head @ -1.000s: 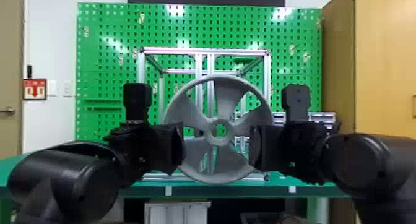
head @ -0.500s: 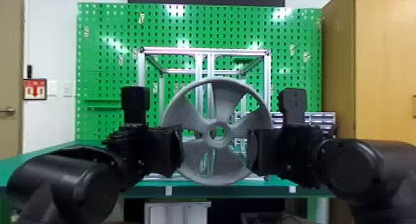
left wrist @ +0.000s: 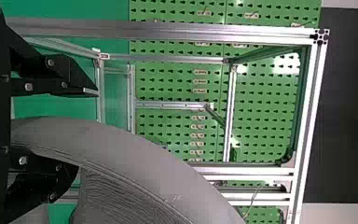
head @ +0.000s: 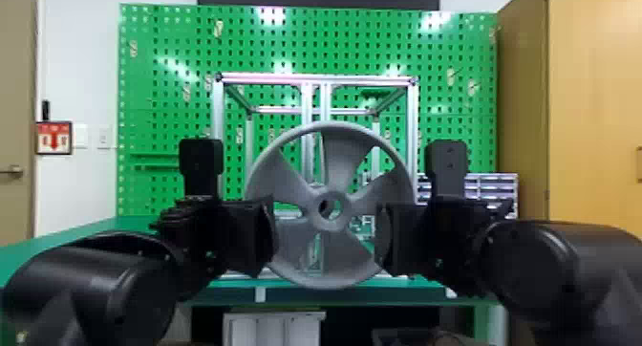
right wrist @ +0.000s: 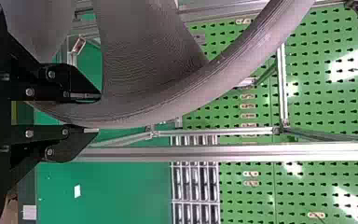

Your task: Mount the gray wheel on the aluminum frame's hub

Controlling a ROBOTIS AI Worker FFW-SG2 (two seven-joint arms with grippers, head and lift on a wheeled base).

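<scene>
The left tool (head: 273, 231) stands spread, the rim of the matte, broad-spoked gray wheel (head: 341, 154) between its fingers; the right tool (head: 382, 237) pinches the opposite rim. The wheel is upright before the boxy aluminum frame (head: 218, 115), on a green desk (head: 102, 225) between perforated pegboard (head: 162, 34) and robot. Rightmost, a wooden cabinet (head: 597, 130).

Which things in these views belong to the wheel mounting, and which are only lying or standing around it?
For the job:
gray wheel
aluminum frame
left gripper
right gripper

Only around:
drawer unit
green pegboard
wooden cabinet
red-and-white sign
</scene>
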